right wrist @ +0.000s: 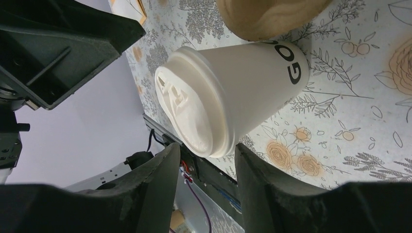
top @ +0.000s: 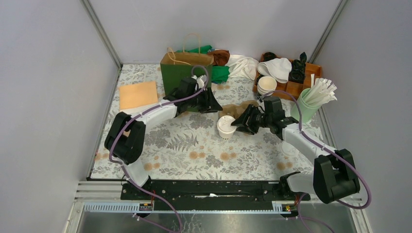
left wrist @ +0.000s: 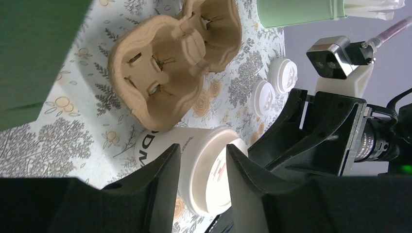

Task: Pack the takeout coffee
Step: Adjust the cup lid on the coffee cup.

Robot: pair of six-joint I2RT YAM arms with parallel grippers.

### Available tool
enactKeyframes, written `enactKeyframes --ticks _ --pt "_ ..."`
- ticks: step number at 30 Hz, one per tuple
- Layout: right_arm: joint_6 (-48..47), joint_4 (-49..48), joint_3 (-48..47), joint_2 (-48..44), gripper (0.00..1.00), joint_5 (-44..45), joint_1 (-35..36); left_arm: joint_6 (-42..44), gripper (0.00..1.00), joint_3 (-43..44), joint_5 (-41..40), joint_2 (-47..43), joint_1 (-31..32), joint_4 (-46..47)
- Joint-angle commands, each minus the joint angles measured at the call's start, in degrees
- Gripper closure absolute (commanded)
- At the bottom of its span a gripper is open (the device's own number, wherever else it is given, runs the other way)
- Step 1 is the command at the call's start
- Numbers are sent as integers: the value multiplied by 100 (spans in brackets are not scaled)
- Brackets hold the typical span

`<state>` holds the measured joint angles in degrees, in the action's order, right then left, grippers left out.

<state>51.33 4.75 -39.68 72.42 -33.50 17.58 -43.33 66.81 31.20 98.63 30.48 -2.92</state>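
Observation:
The takeout coffee (top: 226, 126), a white paper cup with a white lid, stands upright on the floral tablecloth mid-table, just in front of the brown pulp carrier (top: 240, 109). My left gripper (top: 213, 106) sits behind and left of it, jaws open. In the left wrist view the cup (left wrist: 204, 165) shows through the gap of that gripper (left wrist: 201, 148), beyond the tips. My right gripper (top: 237, 123) is at the cup's right side, open. In the right wrist view the cup (right wrist: 233, 92) lies just past the tips of the gripper (right wrist: 206, 148), with the lid rim at their ends.
A green paper bag (top: 180, 73) stands behind the left gripper. Two loose lids (left wrist: 265, 97) lie right of the carrier (left wrist: 160, 73). A mint holder of straws (top: 306, 104) and a wooden tray (top: 313, 68) with stacked cups (top: 267, 85) are at back right. A tan envelope (top: 138, 94) lies at left.

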Motion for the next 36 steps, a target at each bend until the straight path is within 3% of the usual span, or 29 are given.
enactKeyframes --ticks 1,10,27,36 --pt "-28 -76 -384 205 48 175 95 252 56 440 313 215 108 170" --pt "-202 179 -544 379 51 224 92 308 56 648 406 514 341 3" --pt "-659 302 -1072 1015 52 139 94 176 56 -95 -190 -423 370 -394" --pt "-814 309 -1352 1243 44 69 96 -7 57 -548 -250 -804 449 -364"
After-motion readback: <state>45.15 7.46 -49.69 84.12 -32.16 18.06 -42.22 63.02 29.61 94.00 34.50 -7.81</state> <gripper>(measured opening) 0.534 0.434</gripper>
